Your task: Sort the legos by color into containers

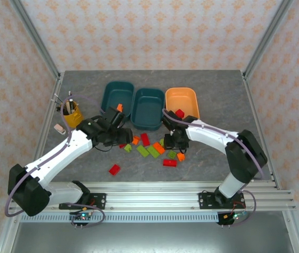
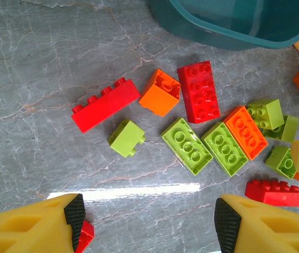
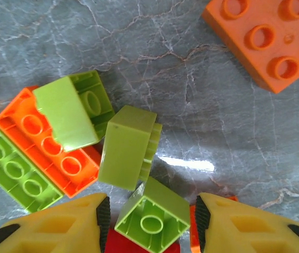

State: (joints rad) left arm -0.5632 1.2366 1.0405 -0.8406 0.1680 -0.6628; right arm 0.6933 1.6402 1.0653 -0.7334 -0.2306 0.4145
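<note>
The lime brick (image 3: 152,221) lies below our right fingers (image 3: 65,226) — pads open above it, not gripped — while our left fingers (image 2: 28,226) hang open, empty

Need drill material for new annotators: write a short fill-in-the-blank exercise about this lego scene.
1. The tub holding a red brick is coloured ____.
2. The brick below the right gripper jaws is lime ____.
3. The yellow cup with pens stands near the table at its ____ edge.
Missing words: orange; green; left.
</note>
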